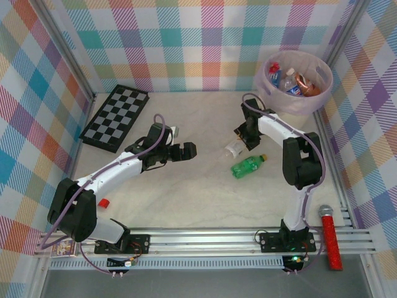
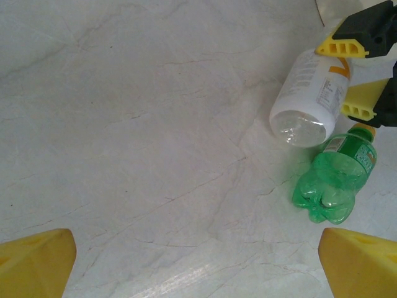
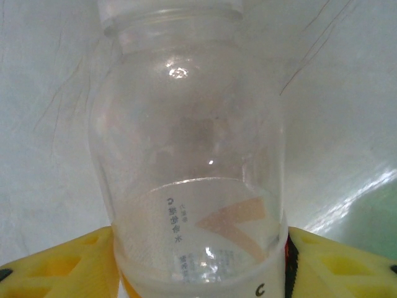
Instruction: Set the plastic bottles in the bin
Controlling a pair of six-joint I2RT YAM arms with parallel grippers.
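Observation:
A clear plastic bottle (image 1: 234, 148) with a white label lies on its side on the pale table. My right gripper (image 1: 246, 139) is closing on it, a yellow finger at each side of its labelled body (image 3: 192, 186). The left wrist view has the same bottle (image 2: 307, 93) with its base toward the camera. Just beside it lies a green bottle (image 1: 248, 166) (image 2: 335, 180), untouched. My left gripper (image 1: 186, 151) hangs open over bare table to the left of both bottles, its fingertips (image 2: 37, 264) wide apart. The cream bin (image 1: 291, 102) at the far right corner holds several bottles (image 1: 291, 81).
A folded checkerboard (image 1: 116, 118) lies at the far left. A red microphone (image 1: 330, 239) rests on the metal rail at the near right. A small red cap (image 1: 103, 203) sits by the left arm's base. Plaid walls enclose the table.

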